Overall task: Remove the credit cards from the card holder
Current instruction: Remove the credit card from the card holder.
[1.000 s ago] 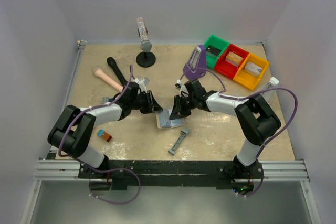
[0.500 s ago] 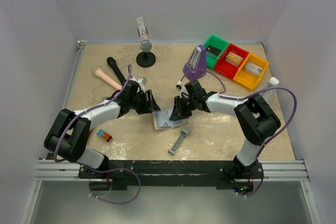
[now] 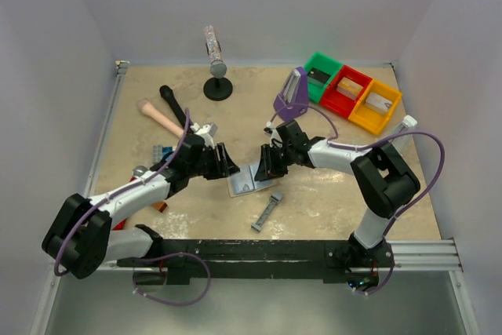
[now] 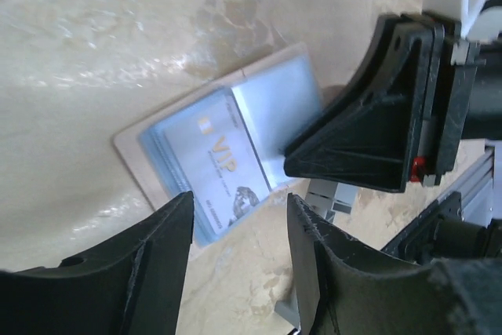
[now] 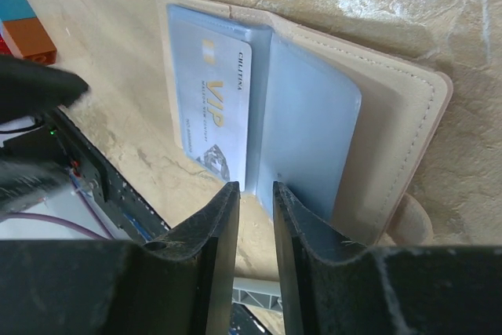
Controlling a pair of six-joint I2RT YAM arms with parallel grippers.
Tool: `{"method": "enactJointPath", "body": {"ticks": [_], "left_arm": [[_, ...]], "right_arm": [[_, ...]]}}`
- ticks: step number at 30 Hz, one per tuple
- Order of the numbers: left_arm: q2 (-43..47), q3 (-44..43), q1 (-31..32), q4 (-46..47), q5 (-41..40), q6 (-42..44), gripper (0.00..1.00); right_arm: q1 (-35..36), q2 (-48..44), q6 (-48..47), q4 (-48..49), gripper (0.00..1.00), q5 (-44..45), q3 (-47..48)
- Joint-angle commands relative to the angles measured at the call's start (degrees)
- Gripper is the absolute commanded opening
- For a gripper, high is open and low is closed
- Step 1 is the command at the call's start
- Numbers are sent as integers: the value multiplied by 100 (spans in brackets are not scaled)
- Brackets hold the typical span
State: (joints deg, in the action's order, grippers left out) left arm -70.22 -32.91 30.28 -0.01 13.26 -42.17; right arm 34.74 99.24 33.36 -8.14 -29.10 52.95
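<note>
Near the middle of the beige marbled tabletop (image 3: 345, 194), between the left arm (image 3: 141, 186) and the right arm (image 3: 337, 151), the thin bifold card holder (image 3: 245, 181) lies spread open and flat, with its tan outside down and its pale blue-grey pockets up. A silver-grey credit card (image 5: 210, 88) with gold VIP print sits tucked in the pocket of the half nearer the left arm. No black cards show, and whether any lie under it cannot be told. The main hazard, as I judge it, is that nothing clearly pins the holder. A pull on the card would likely drag the light wallet across the smooth top, or fold one half over the other, instead of freeing the card. A second hazard is a pinch that catches the pocket film along with the card, so both lift together. The left gripper (image 4: 235, 208) hangs at the holder's card-bearing half with its jaws wide apart and empty. The card's end shows in the gap just ahead of the fingers and looks untouched. The right gripper (image 5: 255, 194) stands over the holder's other half, at the pocket's edge. Its jaws are only a slim gap apart, with nothing between them. One fingertip (image 4: 302, 161) appears to touch the pocket, though contact is not certain.
</note>
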Motion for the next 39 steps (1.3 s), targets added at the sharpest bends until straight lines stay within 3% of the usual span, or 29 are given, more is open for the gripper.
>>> {"method": "enactJointPath", "body": {"ticks": [1,8,18,39], "left_arm": [[-272,135,434,897,-139,-370,52],[-739,486,470,1503,-394,-695,41],[-1056,575,470,1601,-534,-740,34],[-924,636,479,1284,-649,-564,32]], "right_arm": [[-20,-195,-41,172,31,-16,32],[-11,-388,-84,296,38,-78,5],[120,-81,-278,-38,38,-280,479],[261,500,-252,-197,36,-324,699]]}}
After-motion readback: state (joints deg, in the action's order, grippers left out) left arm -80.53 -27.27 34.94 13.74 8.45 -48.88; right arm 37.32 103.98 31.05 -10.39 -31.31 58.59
